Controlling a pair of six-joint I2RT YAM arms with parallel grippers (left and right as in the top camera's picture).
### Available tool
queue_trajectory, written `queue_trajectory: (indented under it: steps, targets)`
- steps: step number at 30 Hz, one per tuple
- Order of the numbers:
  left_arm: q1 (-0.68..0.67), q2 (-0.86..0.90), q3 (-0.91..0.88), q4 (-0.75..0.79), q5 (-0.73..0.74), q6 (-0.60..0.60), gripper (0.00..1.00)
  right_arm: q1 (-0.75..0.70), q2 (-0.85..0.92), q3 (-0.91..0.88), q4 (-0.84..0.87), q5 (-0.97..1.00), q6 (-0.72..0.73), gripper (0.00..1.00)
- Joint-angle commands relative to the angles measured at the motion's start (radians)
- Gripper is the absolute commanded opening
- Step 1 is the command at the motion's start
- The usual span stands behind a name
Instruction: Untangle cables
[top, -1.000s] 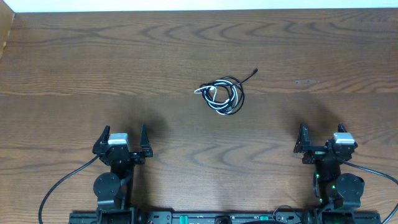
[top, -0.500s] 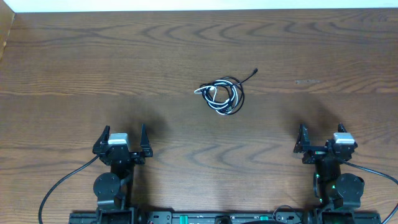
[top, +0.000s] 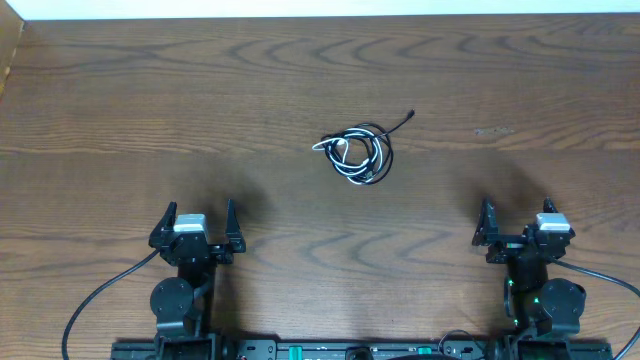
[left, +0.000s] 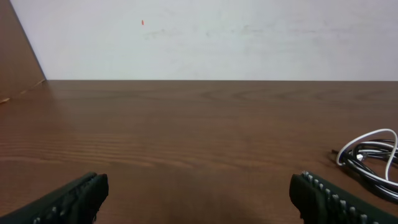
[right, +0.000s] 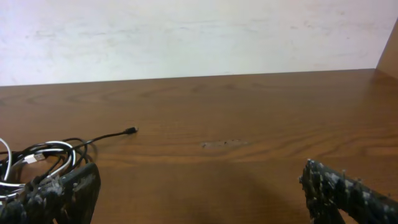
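Left gripper (left: 199, 190) and right gripper (right: 199, 183), jaws spread wide, empty, parked at near edge, presumably start pose; cables (top: 358, 150) tangled mid-table, untouched.

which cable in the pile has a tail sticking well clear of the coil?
The black cable: its plug end trails out of the coil toward the upper right in the overhead view. The white cable stays looped tight against the coil.
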Motion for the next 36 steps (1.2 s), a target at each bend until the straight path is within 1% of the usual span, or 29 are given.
queue_trajectory:
  steps: [1,14,17,19,23,25,27,28,30,32,34,36]
  targets:
    - [-0.003,-0.006,-0.011,-0.042,0.006,-0.008,0.98,-0.006,-0.001,-0.003,-0.004,0.008,0.012,0.99]
    - [-0.003,0.000,0.004,-0.037,0.006,-0.008,0.98,-0.006,-0.001,-0.003,-0.002,-0.018,0.012,0.99]
    - [-0.003,0.035,0.037,-0.037,0.006,-0.008,0.98,-0.006,-0.001,-0.002,0.002,-0.039,0.011,0.99]
    - [-0.003,0.092,0.082,-0.042,0.006,-0.008,0.98,-0.006,-0.001,0.003,0.003,-0.056,0.011,0.99]
    - [-0.003,0.243,0.219,-0.052,0.007,-0.008,0.98,-0.006,0.002,0.037,0.003,-0.112,0.011,0.99]
    - [-0.003,0.336,0.315,-0.068,0.026,-0.008,0.98,-0.006,0.015,0.068,0.001,-0.132,0.011,0.99]
    - [-0.003,0.422,0.411,-0.110,0.041,-0.008,0.98,-0.006,0.040,0.103,-0.002,-0.150,0.011,0.99]
    - [-0.003,0.458,0.450,-0.130,0.045,-0.008,0.98,-0.006,0.071,0.134,-0.002,-0.163,0.011,0.99]
    - [-0.003,0.561,0.572,-0.193,0.100,-0.008,0.98,-0.006,0.130,0.188,-0.002,-0.175,0.012,0.99]
    - [-0.003,0.623,0.655,-0.246,0.150,-0.008,0.98,-0.006,0.197,0.245,-0.002,-0.191,0.011,0.99]
    - [-0.003,0.716,0.785,-0.340,0.196,-0.008,0.98,-0.006,0.294,0.326,-0.009,-0.212,0.011,0.99]
    - [-0.010,0.790,0.890,-0.426,0.198,-0.008,0.98,-0.006,0.398,0.417,-0.042,-0.237,0.011,0.99]
